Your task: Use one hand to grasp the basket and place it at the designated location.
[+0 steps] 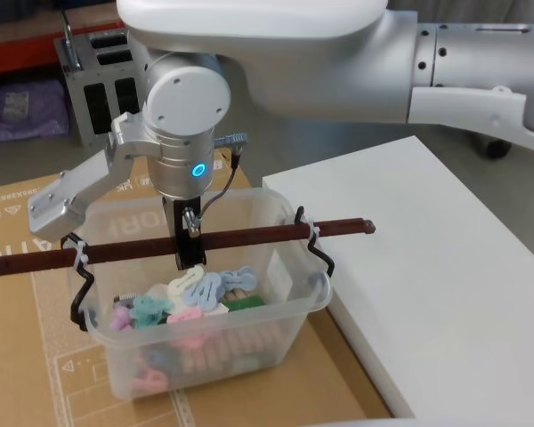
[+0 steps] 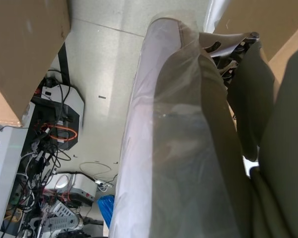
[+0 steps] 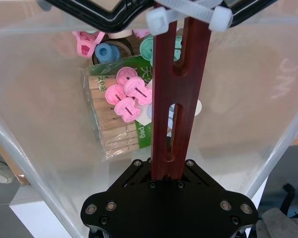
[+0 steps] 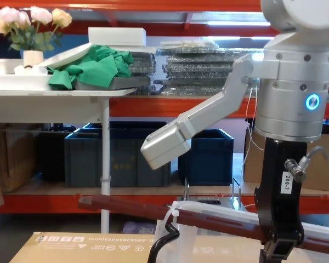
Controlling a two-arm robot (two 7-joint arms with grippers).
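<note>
Right end effector is down on the basket's bar handle, black blocky fingers clamped together on it near the middle of its length. In the right wrist view the flat reddish-brown bar runs straight out from between the black plates of the end effector, slotted holes along its face.

The basket is a deep, translucent, milky plastic tub with rounded corners and a rolled rim. It sits over the brown cardboard box, just left of the smooth white tabletop. I cannot tell whether its base touches the cardboard or hangs clear.

The bar's long axis lies left to right across the open mouth, the right end a touch farther away, and both ends stick out well past the rim. White zip ties lash it to bent black wire hooks at the left and right walls.

Inside there is a loose heap of pastel plastic pegs in pink, mint, blue and cream, with a clear pack of wooden pegs under them.

From the chest view the bar crosses low, sloping down to the right, with the end effector gripping it from above and the silver wrist upright over it.
</note>
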